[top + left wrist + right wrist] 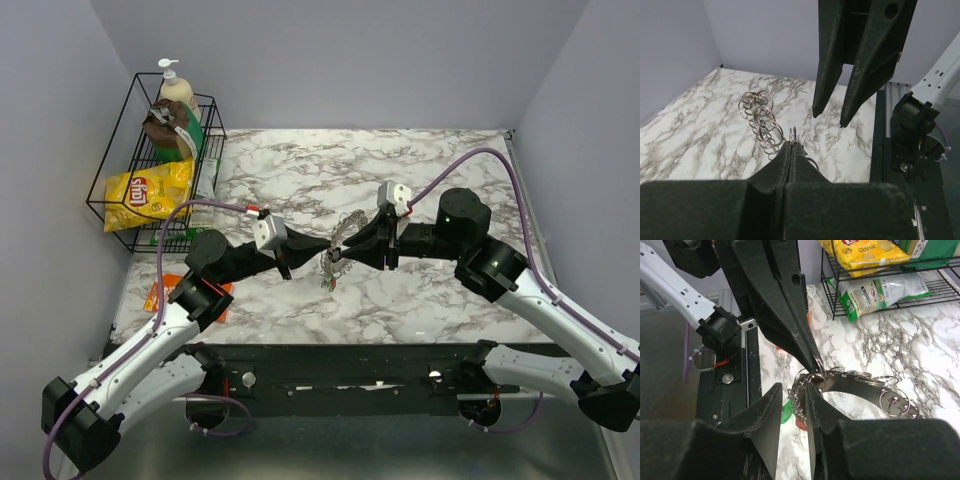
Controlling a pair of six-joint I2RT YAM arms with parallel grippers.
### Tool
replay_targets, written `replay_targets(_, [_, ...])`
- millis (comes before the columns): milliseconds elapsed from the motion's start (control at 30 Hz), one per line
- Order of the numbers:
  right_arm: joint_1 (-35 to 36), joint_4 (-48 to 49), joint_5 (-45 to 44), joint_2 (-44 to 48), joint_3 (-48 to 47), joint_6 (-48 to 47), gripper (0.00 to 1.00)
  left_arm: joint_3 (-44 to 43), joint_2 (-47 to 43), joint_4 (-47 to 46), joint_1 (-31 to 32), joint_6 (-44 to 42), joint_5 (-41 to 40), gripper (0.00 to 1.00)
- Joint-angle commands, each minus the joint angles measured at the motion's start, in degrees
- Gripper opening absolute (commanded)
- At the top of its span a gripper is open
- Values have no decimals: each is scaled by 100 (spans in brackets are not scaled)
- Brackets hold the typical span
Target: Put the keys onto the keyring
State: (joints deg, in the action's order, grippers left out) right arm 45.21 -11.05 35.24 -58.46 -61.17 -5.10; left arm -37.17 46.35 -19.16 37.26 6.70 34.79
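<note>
In the top view the two arms are meeting nose to nose at the centre of the grey-veined white marble table [420, 165]. The large thin silvery wire keyring [852, 376], fringed with small silver rings, is hanging between them. The black two-finger left gripper [792, 145] is pressing its fingers fully together on the ring's wire, pinching one edge at the very tips. From there the ring is trailing away, toward the upper left of the left wrist view and the lower right of the right wrist view. Its long axis is therefore running roughly across the line between the arms.

The black right gripper [792, 390] is the nearer free one. It is pointing at the pinch point from the opposite side, with its jaws partly apart and nothing visibly between them. Its tips are hovering just beside the clustered end of the ring, and I cannot tell whether they are touching it.

Two keys are dangling below that cluster, a green plastic-headed key [786, 413] and a red plastic-headed key [801, 424], at the lower centre of the right wrist view. The next move probably depends on the right fingers closing on the wire right beside the left grip.
</note>
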Motion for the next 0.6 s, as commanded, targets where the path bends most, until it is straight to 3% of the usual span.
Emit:
replay_targets(0, [-118, 393, 395, 115, 158, 124, 32, 113, -126, -1265, 27, 288, 449, 0])
replay_targets(567, [-162, 727, 791, -43, 149, 264, 32, 157, 14, -1951, 27, 552, 1170, 0])
